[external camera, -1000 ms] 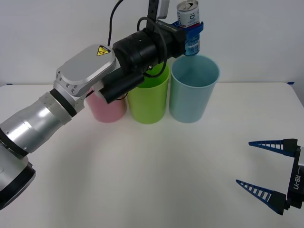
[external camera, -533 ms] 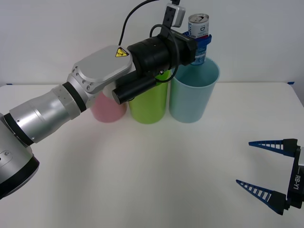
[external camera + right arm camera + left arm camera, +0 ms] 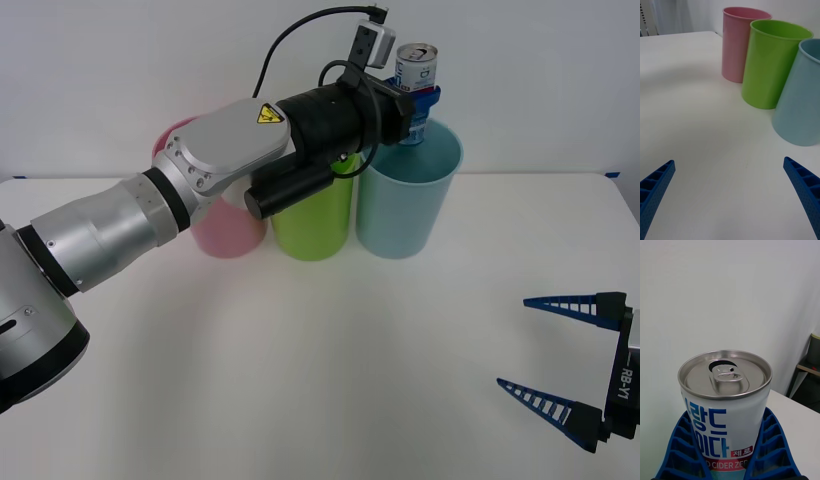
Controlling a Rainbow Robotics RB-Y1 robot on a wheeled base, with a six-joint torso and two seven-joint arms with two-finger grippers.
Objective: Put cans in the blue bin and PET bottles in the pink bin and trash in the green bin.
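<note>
The left claw (image 3: 414,100) is clamped on a small drink can (image 3: 415,68) with a silver pull-tab top and a light blue and white printed body, holding it upright in the air above the far rim of the tall light-blue round plastic bin (image 3: 408,200) — the can's base sits above the bin's mouth, not inside it. In the left wrist view the can (image 3: 725,408) stands between the two blue ribbed fingers (image 3: 681,450), which press against its sides, and the opened tab faces up. The left arm reaches across from the left, passing in front of the tall pink round plastic bin (image 3: 228,232) and the tall lime-green round plastic bin (image 3: 318,225). The three bins stand in a row near the back of the white table (image 3: 320,360), pink at the left, green in the middle, blue at the right, each just beside the next. The right claw (image 3: 560,355) hangs low over the table at the front right, well apart from the bins, its fingers spread wide with nothing between them; from its wrist view the bins show as pink (image 3: 740,45), green (image 3: 771,63) and blue (image 3: 799,97).
</note>
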